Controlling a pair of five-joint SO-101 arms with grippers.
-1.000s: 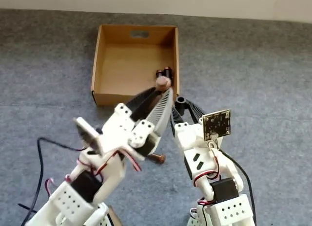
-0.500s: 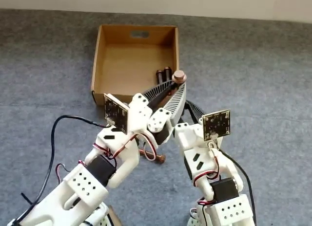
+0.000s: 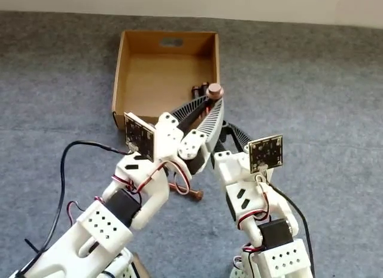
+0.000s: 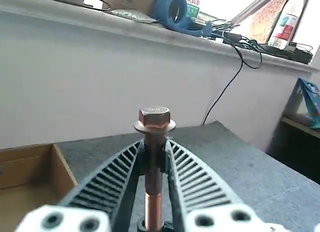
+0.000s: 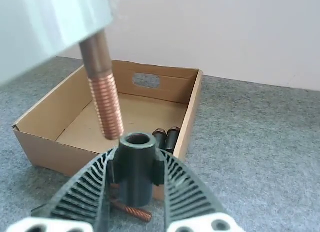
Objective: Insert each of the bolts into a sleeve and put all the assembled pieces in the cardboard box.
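Standing upright in the left gripper (image 4: 154, 151), the copper-coloured hex-head metal bolt (image 4: 154, 118) is pinched by its smooth shank just under the round flange. The two black ribbed plastic fingers press on it from either side. In the high view its head sits a little above the middle of the frame, over the right wall of the box. Its lower end is finely threaded. That threaded tip hangs just beside the rim of the black cylindrical sleeve (image 5: 134, 172), level with the open round bore and not inside it; whether tip and rim touch cannot be told. The sleeve, smooth and matt, stands upright, pinched at its sides between the ribbed fingers of the right gripper (image 5: 135, 154). Beyond it is the shallow square cardboard box (image 3: 119, 68), open-topped, with an oblong hand-slot in its far wall, lying in the upper middle of the high view. Two assembled pieces (image 3: 200, 90), dark cylinders with brownish ends, lie side by side against the box's right wall near its lower right corner. A loose copper threaded bolt (image 3: 191, 193) lies flat on the grey, coarse carpet-like tabletop (image 3: 323, 80). It is low in the middle of the frame, between the white plastic left arm (image 3: 114, 224) and right arm (image 3: 263, 230).
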